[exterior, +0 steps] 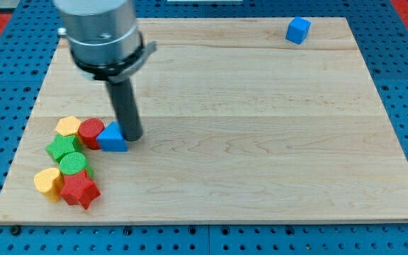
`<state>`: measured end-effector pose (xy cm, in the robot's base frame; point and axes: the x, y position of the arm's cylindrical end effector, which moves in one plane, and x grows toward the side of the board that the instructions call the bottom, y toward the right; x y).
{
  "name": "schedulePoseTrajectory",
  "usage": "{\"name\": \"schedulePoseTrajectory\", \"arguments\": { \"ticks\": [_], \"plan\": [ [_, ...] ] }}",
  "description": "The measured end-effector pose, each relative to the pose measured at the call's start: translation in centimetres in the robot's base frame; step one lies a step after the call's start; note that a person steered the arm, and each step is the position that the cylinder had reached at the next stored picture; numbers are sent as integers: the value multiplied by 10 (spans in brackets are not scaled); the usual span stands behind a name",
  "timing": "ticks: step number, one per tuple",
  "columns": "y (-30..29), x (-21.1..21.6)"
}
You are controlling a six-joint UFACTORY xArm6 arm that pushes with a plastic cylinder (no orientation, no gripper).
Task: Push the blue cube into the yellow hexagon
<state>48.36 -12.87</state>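
The arm carries no pincer, only a straight dark rod whose tip [132,137] is seen touching the small blue triangular block [112,138] at the view's left. The blue plastic cube [297,30] lies well apart, toward the top right of the wooden tabletop [261,142], while the yellow hexagon block [68,126] sits further left of the tip, beyond the red cylinder [91,132].

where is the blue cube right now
The blue cube sits alone near the board's top edge at the view's upper right, far from my tip and the yellow hexagon at lower left.
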Motion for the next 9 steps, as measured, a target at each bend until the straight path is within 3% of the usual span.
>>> {"name": "schedulePoseTrajectory", "arguments": {
  "ticks": [1, 3, 4, 5, 6, 7, 8, 9],
  "plan": [
    [-9, 0],
    [181, -108],
    [287, -140],
    [385, -206],
    [428, -265],
    [358, -270],
    [258, -235],
    [166, -235]
  ]
}}
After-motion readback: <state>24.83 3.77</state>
